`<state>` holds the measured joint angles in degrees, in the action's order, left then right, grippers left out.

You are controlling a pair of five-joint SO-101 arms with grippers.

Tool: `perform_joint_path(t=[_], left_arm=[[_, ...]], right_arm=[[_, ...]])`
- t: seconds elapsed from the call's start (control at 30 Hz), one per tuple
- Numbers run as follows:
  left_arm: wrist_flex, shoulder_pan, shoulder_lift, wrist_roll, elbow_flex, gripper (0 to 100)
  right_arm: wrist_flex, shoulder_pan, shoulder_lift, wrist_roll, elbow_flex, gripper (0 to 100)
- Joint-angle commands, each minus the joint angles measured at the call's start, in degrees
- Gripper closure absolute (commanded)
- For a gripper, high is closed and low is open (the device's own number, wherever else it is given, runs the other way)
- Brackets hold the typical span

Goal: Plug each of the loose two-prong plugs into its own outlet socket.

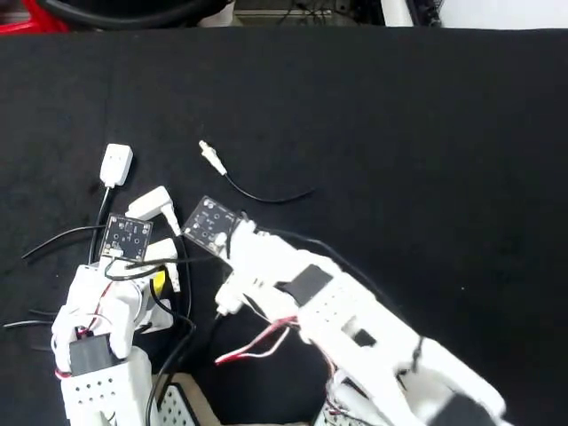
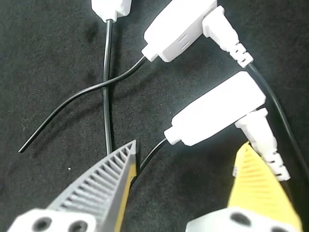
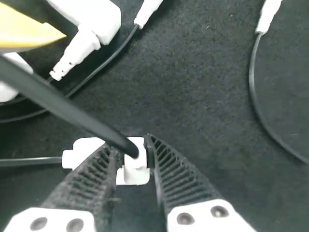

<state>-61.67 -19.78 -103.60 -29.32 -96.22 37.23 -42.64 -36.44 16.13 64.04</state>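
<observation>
My right gripper (image 3: 131, 147) is shut on a small white two-prong plug (image 3: 133, 166) low over the black mat, and the plug's black cord (image 3: 58, 108) runs away from it. My left gripper (image 2: 189, 146) is open, with its grey finger (image 2: 108, 181) and yellow finger (image 2: 253, 183) on either side of a white outlet socket (image 2: 215, 113) that has a plug (image 2: 260, 140) in it. Beyond that one lies a second socket (image 2: 178, 29) with a plug (image 2: 224, 34) inserted. A third socket (image 1: 116, 164) lies alone farther back. A loose plug (image 1: 211, 157) rests mid-table on its cord.
The black mat (image 1: 426, 151) covers the table, and its right half is bare. Black cords (image 1: 62, 238) cross around the left arm (image 1: 93, 355). The right arm (image 1: 355, 328) stretches in from the lower right. Red and white items (image 1: 27, 13) lie past the far edge.
</observation>
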Motion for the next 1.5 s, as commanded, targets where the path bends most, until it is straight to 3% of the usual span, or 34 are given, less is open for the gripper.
perform_joint_path(t=[0.0, 0.3, 0.4, 0.6, 0.7, 1.13, 1.33, 1.47], left_arm=[[-0.4, 0.4, -0.6, 0.2, -1.1, 68], [-0.7, 0.8, -0.6, 0.3, 0.0, 68], [-0.5, 4.7, -0.6, 1.1, 5.2, 68], [10.5, 18.2, -0.2, 21.4, 19.6, 68], [14.8, 24.2, -0.2, 28.2, 22.9, 68], [1.5, 43.1, -0.1, 28.9, 35.1, 68], [1.1, 43.4, 1.2, 28.4, 32.0, 68], [-3.1, 32.3, 2.7, 28.2, 33.3, 68]], right_arm=[[5.7, 1.2, -14.0, -0.8, -2.7, 98.7], [13.6, 3.3, -38.5, -2.2, -2.6, 98.7], [13.8, 6.2, -45.4, -1.8, -2.2, 98.7], [17.4, 5.5, -41.7, 0.0, -2.2, 98.7], [17.3, 5.4, -40.7, 0.7, -1.4, 98.7], [12.7, 5.2, -41.6, 0.8, 6.0, 98.7], [12.7, 5.2, -41.6, 0.4, 6.2, 98.7], [13.6, 5.3, -41.6, 0.2, 7.3, 98.7]])
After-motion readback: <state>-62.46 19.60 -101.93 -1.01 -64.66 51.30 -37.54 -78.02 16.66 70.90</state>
